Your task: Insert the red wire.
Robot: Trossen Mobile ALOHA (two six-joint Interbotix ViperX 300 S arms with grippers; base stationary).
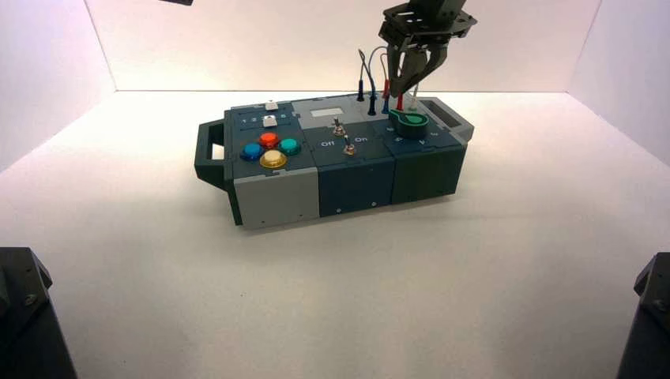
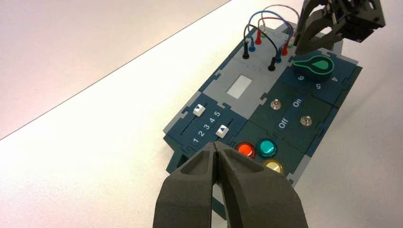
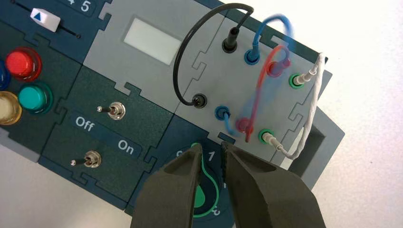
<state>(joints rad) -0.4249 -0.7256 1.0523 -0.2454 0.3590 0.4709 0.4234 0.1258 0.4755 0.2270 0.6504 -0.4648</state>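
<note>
1. Box panels [image 3: 157, 95]: matt plastic, smooth in the grey and dark sections.
2. Round buttons [image 3: 35, 99]: glossy, translucent plastic (highlights on the caps).
3. Toggle switches [image 3: 115, 110]: shiny metal, collars included.
4. Black cable [image 3: 177, 66]: smooth, with a soft sheen.
5. White cable [image 3: 311, 111]: rough, braided-looking, cloth-like.
6. Slider cap [image 3: 45, 20]: white plastic, smooth.

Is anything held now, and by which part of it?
Nothing: the right tool is open and empty near the dark green-outlined knob; the left tool, shut and empty, hangs high left.
</note>
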